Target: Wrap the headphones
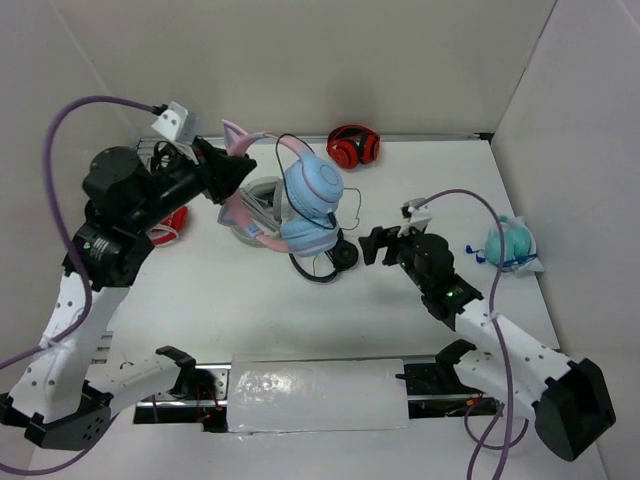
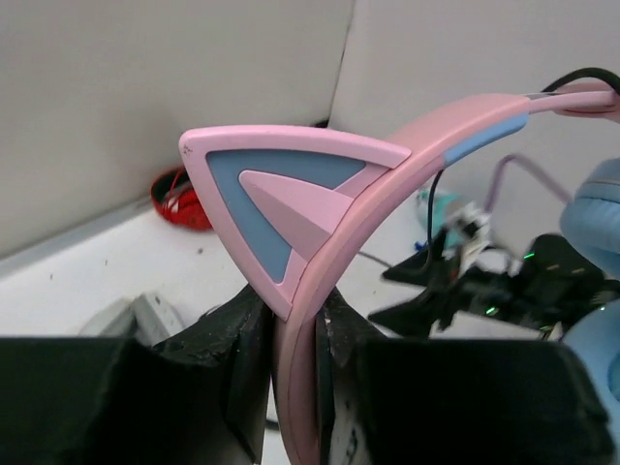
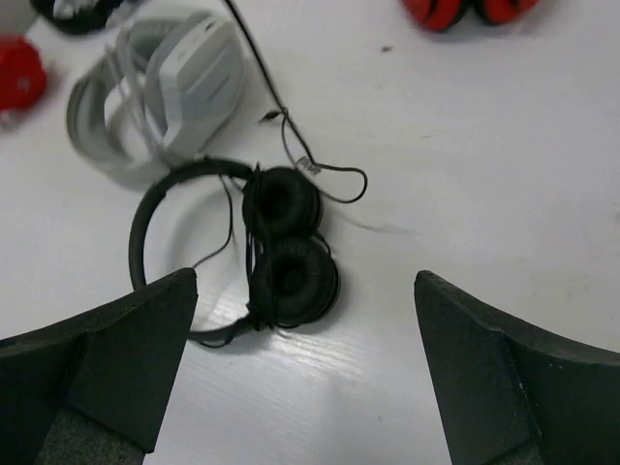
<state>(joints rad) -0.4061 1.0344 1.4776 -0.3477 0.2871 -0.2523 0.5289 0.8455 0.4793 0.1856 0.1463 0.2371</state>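
The left gripper (image 2: 291, 334) is clamped tight on the pink headband of the headphones (image 1: 300, 200), just below one cat ear (image 2: 281, 203). From its wrist I see that ear and a stretch of band. The light-blue cups (image 1: 312, 185) are cut off at the frame's right edge.

From above, the cups hang over the middle of the table (image 1: 420, 170), one above the other, covering part of a white pair (image 3: 165, 92). I cannot tell whether they touch anything underneath. The thin dark cable (image 1: 352, 205) loops off beside the cups, but where it ends is lost among the wires of the small black pair (image 3: 286, 252) lying below.

The right gripper (image 1: 372, 245) sits just right of the cups, its fingers spread wide and holding nothing, with the black pair on the table between them in its own view.

The red headphones (image 1: 353, 147) lie at the far edge. A red object (image 1: 170, 225) is mostly hidden behind the left arm.
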